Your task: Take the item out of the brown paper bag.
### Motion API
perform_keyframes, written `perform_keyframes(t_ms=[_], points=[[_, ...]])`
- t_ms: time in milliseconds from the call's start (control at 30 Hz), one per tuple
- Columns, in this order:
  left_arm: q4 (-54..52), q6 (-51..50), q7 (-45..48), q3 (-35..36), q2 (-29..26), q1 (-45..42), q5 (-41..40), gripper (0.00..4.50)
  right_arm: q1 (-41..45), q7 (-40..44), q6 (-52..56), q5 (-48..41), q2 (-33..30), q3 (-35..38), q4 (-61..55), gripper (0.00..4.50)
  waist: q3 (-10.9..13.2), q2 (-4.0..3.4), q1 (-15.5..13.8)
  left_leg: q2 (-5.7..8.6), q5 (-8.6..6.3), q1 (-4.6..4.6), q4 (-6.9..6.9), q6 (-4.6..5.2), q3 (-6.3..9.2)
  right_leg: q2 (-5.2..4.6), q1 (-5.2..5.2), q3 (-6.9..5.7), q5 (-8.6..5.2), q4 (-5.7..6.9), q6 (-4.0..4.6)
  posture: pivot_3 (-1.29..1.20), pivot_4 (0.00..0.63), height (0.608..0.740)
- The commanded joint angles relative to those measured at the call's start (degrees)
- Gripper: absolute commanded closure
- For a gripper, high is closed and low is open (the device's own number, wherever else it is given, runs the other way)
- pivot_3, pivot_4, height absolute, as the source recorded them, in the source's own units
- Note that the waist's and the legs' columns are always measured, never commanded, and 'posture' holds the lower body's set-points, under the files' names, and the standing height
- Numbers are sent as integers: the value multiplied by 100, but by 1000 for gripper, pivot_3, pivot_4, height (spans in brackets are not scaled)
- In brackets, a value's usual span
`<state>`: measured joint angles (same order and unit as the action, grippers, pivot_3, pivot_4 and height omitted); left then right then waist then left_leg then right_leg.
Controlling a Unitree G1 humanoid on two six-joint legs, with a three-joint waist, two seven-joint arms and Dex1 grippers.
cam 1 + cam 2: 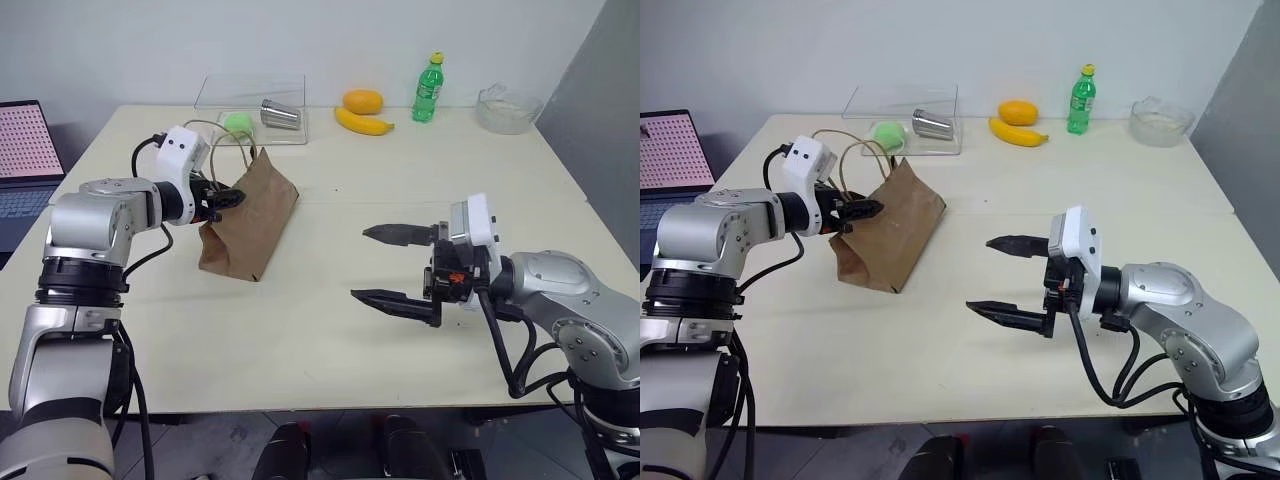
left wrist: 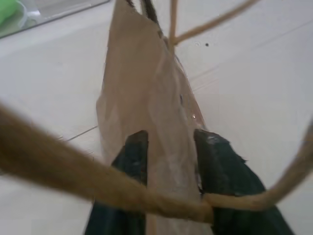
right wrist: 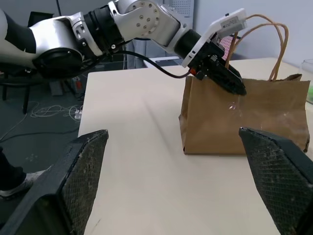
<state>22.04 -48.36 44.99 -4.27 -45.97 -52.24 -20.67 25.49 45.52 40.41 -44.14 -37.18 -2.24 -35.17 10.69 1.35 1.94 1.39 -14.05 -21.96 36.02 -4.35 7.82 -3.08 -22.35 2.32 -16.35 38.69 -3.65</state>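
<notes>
Right end effector [image 1: 385, 265] gapes; left [image 2: 168, 159] pinches brown paper bag [image 1: 250, 215].

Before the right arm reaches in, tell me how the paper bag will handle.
Likely floppy: the bag is thin creased paper, and the left gripper has both walls at one end between its fingers. Probably light and apt to tip or slide; it already leans on the table. The cord handles stand up in arches, so they may snag a finger.

Table: I worked at a pale cream table [image 1: 330, 330].
Wall: plain white wall [image 1: 300, 40] stood behind it.
Side: a laptop [image 1: 25, 160] sat at my left.
</notes>
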Motion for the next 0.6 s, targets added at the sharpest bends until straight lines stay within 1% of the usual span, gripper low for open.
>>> perform_keyframes(t_ms=[33, 67, 133, 267, 433, 467, 533, 600], points=[[135, 198, 389, -24, -176, -241, 226, 4232, 106, 35, -27, -180, -61, 187, -209, 0, 0, 0, 3, 0, 0, 0, 0, 0, 0, 0, 0, 0, 0, 0, 0, 0, 150, 740], [199, 245, 462, -42, -183, -268, 290, 4479, 107, 37, -25, -183, -62, 188, -208, 0, 0, 0, 5, 0, 0, 0, 0, 0, 0, 0, 0, 0, 0, 1, 0, 0, 150, 740], [322, 345, 666, -83, -199, -345, 392, 4479, 103, 38, -25, -190, -69, 190, -210, 0, 0, 0, 6, -1, 0, 0, 0, 0, 0, 0, -1, 0, 0, 2, 0, 0, 150, 740], [870, 735, 1389, -202, -239, -788, 560, 4479, 84, 40, -18, -208, -85, 209, -213, 0, 3, 4, 5, 0, 0, -3, 2, 0, 1, 0, -2, -3, 0, 3, 0, 0, 150, 740], [1706, 2160, 2627, -476, -83, -1343, 899, 4479, -10, -25, -20, -182, -73, 245, -239, 0, 6, 7, 3, 1, 0, -14, 2, 0, 0, 0, -13, -3, 0, 3, 0, 0, 150, 740], [1897, 2624, 2804, -520, -9, -1442, 1003, 4479, -49, -58, -29, -164, -63, 251, -263, 0, 6, 7, 3, 1, 0, -23, 2, 0, 0, 0, -21, -3, 0, 3, 0, 0, 150, 740], [2314, 3460, 3109, -562, 210, -1674, 1158, 4479, -177, -167, -115, -57, -19, 254, -337, 0, 6, 8, -4, 1, 1, -46, 7, 0, 2, 0, -41, -4, 1, 9, 1, 0, 150, 740], [2707, 4060, 3333, -540, 412, -1888, 1266, 4479, -309, -296, -218, 62, 33, 257, -432, 0, 7, 11, -21, 4, 2, -87, 19, -1, 7, -2, -82, -8, 2, 21, 1, 0, 150, 740]])
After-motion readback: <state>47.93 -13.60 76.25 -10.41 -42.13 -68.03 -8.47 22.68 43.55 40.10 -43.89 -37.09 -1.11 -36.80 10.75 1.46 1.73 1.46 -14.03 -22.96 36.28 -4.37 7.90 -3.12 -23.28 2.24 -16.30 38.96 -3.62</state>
